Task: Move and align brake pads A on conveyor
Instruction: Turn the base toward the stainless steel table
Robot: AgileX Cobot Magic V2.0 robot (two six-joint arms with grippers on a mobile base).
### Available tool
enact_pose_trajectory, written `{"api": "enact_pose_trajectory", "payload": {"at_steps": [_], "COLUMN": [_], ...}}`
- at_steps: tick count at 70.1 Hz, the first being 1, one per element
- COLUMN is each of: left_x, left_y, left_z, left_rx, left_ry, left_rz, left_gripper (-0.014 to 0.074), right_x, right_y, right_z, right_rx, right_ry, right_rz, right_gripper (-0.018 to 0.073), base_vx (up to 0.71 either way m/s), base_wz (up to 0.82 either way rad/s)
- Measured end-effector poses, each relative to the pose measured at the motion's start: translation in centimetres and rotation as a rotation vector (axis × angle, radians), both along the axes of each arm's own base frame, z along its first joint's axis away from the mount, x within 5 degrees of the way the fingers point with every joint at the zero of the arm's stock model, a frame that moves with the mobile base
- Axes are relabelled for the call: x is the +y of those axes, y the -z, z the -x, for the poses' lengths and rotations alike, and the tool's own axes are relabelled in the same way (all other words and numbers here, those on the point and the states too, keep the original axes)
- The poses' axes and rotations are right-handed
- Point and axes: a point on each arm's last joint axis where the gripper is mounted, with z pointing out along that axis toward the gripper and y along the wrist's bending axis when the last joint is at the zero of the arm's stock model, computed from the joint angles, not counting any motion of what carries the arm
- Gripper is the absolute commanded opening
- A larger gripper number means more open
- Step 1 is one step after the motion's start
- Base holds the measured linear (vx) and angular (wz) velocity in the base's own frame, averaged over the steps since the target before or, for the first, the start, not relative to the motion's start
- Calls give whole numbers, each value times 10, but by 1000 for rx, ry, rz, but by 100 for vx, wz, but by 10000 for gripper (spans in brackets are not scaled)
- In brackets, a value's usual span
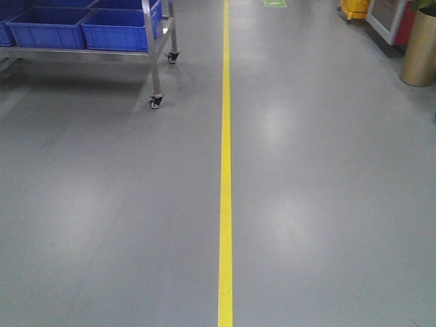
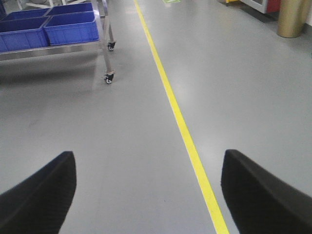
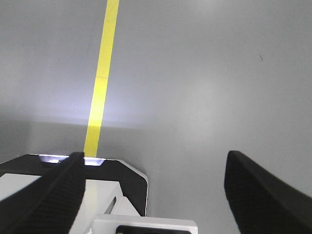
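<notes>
The grey floor [image 1: 327,204] fills every view, and neither the conveyor nor the brake pads show anywhere. The risk, as I judge it, is the mobile base travelling with no target in sight and clipping the wheeled cart [image 1: 155,61] of blue bins [image 1: 112,30] left of the yellow line [image 1: 225,204]. The left gripper [image 2: 148,161] is spread wide with the line showing between its fingers [image 2: 44,190], and it is empty. The right gripper [image 3: 155,161], mostly right of the line, is equally splayed and touches nothing.

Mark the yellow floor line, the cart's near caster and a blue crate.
yellow floor line [image 1: 225,204], front view, mid-length of the tape.
cart caster [image 1: 156,102], front view, the near wheel.
blue crate [image 1: 116,34], front view, side wall of the right-hand crate.
</notes>
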Motion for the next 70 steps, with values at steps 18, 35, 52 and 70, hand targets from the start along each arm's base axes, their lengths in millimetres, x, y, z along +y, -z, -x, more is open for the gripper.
{"api": "enact_pose_trajectory", "payload": {"at_steps": [18,35,52,70], "left_x": [0,0,0,0], "left_y": [0,0,0,0], "left_z": [0,0,0,0], "left_rx": [0,0,0,0], "left_ry": [0,0,0,0], "left_rz": [0,0,0,0], "left_gripper": [586,586,586,586], "right_x": [0,0,0,0], "right_y": [0,0,0,0], "right_z": [0,0,0,0], "right_rx": [0,0,0,0], "right_ry": [1,1,1,1], "right_rz": [5,5,5,5], "right_gripper": [565,565,565,565], "base_vx": [39,30,25,23], "base_wz": [36,77,100,91]}}
